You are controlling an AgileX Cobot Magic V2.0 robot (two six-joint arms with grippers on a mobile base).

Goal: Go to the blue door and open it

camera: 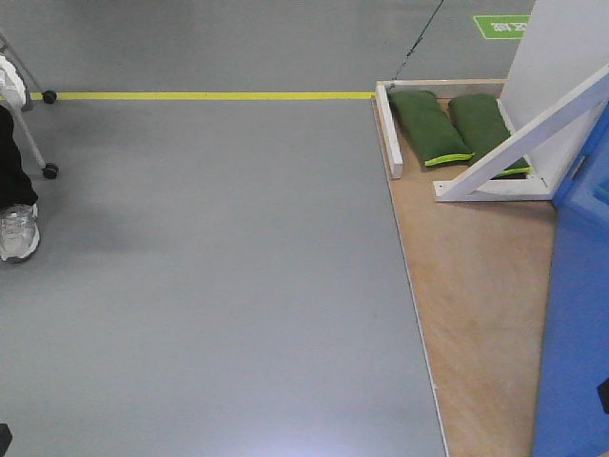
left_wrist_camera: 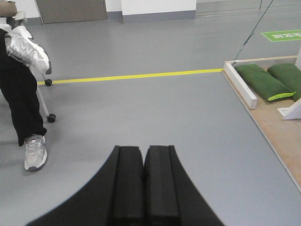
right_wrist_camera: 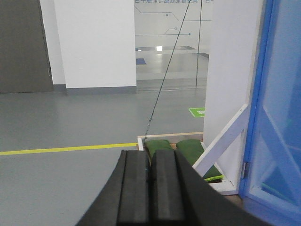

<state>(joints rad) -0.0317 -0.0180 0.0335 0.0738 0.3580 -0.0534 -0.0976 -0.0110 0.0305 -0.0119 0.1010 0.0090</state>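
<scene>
Since nothing is within reach to grasp, both pincers ride empty with their black pads pressed together. The left pincer looks out low over the bare grey floor, while the right pincer points higher, toward the door rig. Carrying them closed seems sensible while the base drives, as nothing sticks out to catch.

Beyond the right pincer and to its right stands the blue door, a glossy panel that also fills the right border of the front view. Its lever handle is not clearly shown, so I cannot tell how it lies. By my judgement, the approach is unfinished.

The door stands on a plywood base, and a white slanted brace props the white wall panel beside it. No true container is present. The nearest thing to one is the corner of the base fenced by a low white rail, where two green sandbags lie side by side. They are most likely ballast against tipping when the door is pulled.

Farther left, a yellow floor line and a bystander's shoe lie well apart from the rig.
</scene>
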